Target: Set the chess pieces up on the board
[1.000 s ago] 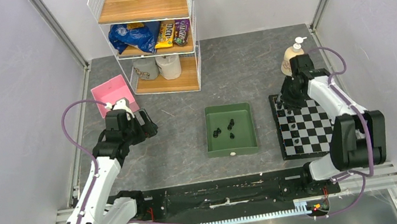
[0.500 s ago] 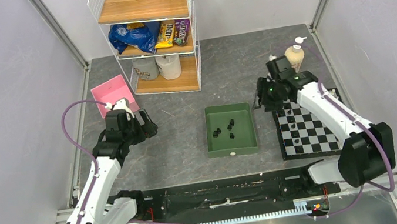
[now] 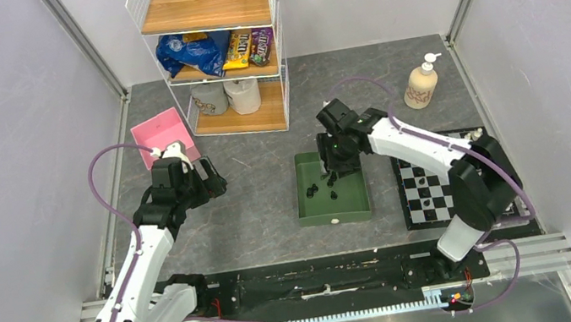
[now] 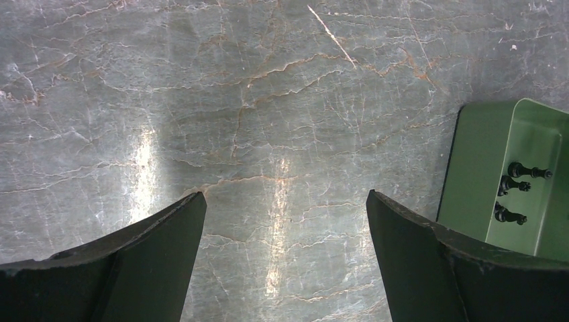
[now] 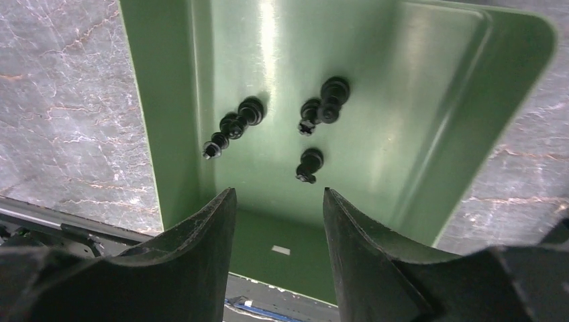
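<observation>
Several small black chess pieces (image 3: 330,184) lie in the green tray (image 3: 335,209). In the right wrist view they show in loose groups (image 5: 233,126) (image 5: 322,107) (image 5: 308,164) on the tray floor (image 5: 429,134). My right gripper (image 3: 336,169) hangs over the tray's far half, open and empty (image 5: 278,194), above the pieces. The checkered board (image 3: 432,190) lies right of the tray, partly hidden by my right arm, with a few black pieces along its left edge. My left gripper (image 3: 212,180) is open and empty (image 4: 285,201) over bare table, left of the tray (image 4: 476,174).
A wire shelf rack (image 3: 219,51) with snacks and rolls stands at the back. A pink box (image 3: 163,136) sits beside my left arm. A cream soap pump bottle (image 3: 420,85) stands behind the board. A small white bit (image 3: 334,221) lies in the tray's near end.
My right arm has swung left from the board's far corner to above the green tray. The left arm has not moved.
</observation>
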### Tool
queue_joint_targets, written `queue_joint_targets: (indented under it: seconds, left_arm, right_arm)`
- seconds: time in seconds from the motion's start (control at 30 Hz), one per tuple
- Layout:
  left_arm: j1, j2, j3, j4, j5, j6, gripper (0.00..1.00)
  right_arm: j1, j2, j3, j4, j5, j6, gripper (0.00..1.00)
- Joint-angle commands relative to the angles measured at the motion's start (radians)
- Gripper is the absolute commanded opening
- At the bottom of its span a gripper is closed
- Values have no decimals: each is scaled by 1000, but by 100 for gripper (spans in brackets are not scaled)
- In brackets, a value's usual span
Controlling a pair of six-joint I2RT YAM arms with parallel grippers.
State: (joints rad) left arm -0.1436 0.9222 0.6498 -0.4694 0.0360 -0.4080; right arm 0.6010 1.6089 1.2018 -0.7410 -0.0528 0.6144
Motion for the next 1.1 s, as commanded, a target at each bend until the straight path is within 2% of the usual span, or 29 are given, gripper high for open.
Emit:
queue_joint_targets:
  seconds: [0.0,0.4,0.6,0.77,1.07]
  left_arm:
    - [-1,-4,36,28,-4,-37,97]
    - [-1,0,61,-4,-31,-76,97]
    - [-1,3,18,29,-31,-88,97]
    - [-2,29,8,48,40,-115,97]
    - [-2,26,11,49,39,-116,96]
  right_arm:
    - [45,54,78,15,79,25,58]
    - [57,125,146,-12,92,3,60]
    - [58,127,150,-33,179,1,60]
    - [58,162,166,-53,193,2,59]
    - [79,130,170,-52,116,3,58]
